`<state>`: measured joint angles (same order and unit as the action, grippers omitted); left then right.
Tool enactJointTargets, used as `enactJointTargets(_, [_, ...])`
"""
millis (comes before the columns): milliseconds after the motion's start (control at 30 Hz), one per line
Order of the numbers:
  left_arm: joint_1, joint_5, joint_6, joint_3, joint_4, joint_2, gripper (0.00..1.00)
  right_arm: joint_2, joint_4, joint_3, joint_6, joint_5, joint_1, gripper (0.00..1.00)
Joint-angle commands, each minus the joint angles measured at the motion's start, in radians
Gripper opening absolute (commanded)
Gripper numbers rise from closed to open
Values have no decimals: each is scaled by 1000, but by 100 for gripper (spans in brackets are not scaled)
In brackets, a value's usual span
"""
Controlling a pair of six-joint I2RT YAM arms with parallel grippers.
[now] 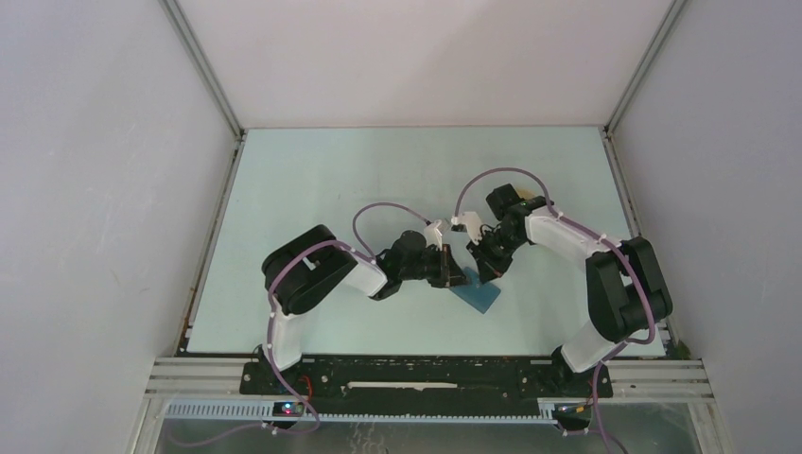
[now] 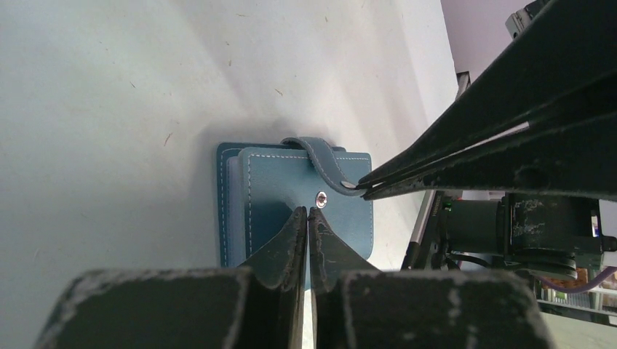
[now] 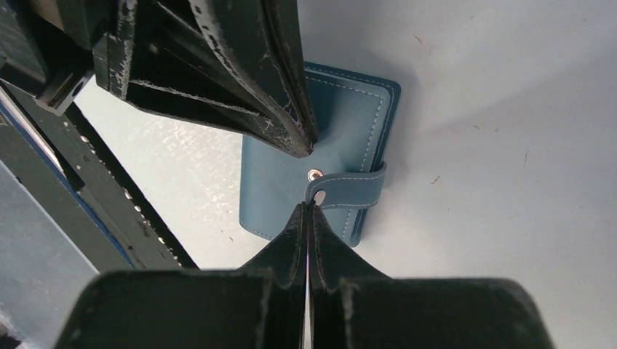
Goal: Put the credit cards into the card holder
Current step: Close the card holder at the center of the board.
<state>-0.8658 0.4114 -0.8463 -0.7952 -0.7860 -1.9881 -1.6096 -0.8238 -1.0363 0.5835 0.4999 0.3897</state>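
Observation:
The card holder (image 1: 478, 296), a closed blue wallet, lies flat on the pale table just ahead of both arms. Its strap (image 2: 320, 153) curls up off the cover, leaving the silver snap stud (image 2: 321, 199) bare. My right gripper (image 3: 308, 206) is shut on the free end of that strap (image 3: 353, 187). My left gripper (image 2: 308, 209) is shut, tips together on the cover (image 2: 273, 182) right beside the stud. Both grippers meet over the wallet (image 3: 349, 116) in the top view. The credit cards are out of view.
The pale green table (image 1: 378, 170) is boxed in by white walls at the back and both sides. A black mounting rail (image 1: 426, 374) runs along its near edge, a little in front of the wallet. The arms' elbows stand to either side.

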Motion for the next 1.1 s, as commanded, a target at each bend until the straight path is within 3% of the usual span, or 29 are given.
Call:
enactJointTargets(0, [2,-24,18,-23,11,-25,8,13,10,8,27,-44,35,0])
enactJointTargets(1067, [17,4,-44,17,-105,-25,8,-37,50,32,28,-190,154,0])
